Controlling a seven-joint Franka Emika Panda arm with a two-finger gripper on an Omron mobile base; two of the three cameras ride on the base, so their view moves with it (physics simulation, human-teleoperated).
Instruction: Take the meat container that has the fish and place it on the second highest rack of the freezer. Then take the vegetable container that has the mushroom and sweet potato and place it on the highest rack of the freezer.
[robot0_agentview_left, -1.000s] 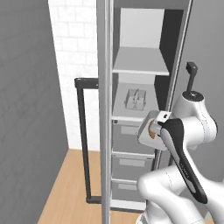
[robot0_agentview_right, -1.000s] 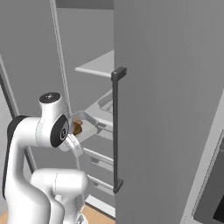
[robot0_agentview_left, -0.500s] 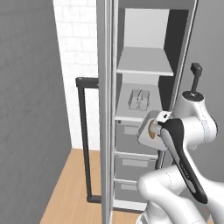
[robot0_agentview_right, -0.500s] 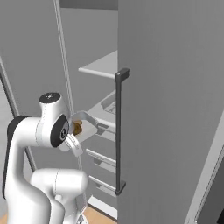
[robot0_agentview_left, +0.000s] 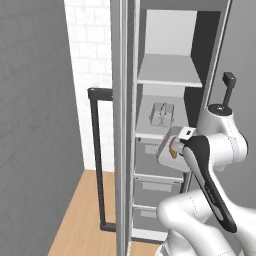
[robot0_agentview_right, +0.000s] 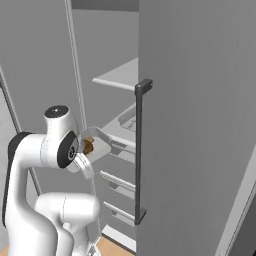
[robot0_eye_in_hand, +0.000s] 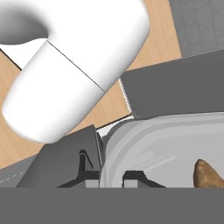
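Holding the vegetable container (robot0_agentview_left: 170, 147) by its rim, the gripper (robot0_eye_in_hand: 110, 175) had its two dark fingertips (robot0_eye_in_hand: 84, 162) set on either side of the container's edge, clenched on it. In the hand view the clear container wall (robot0_eye_in_hand: 162, 144) filled the lower right, with the brown sweet potato (robot0_eye_in_hand: 207, 175) lying inside it near the right edge. The mushroom could not be made out.

In the left base view the container sat in front of the open freezer (robot0_agentview_left: 170, 60), just beside the arm's (robot0_agentview_left: 207, 170) wrist, at about the level of the second highest rack (robot0_agentview_left: 157, 127) and outside the compartment. A second clear container, the meat container (robot0_agentview_left: 161, 114), already stood on that rack; its contents were too small to tell. The highest rack (robot0_agentview_left: 167, 75) above it was bare.

In the right base view the vegetable container (robot0_agentview_right: 95, 145) hung close to the arm's (robot0_agentview_right: 47, 150) joint, in front of the drawers (robot0_agentview_right: 117, 182). The freezer door (robot0_agentview_right: 200, 115) stood open at the right, its dark vertical handle (robot0_agentview_right: 140, 150) facing the camera.
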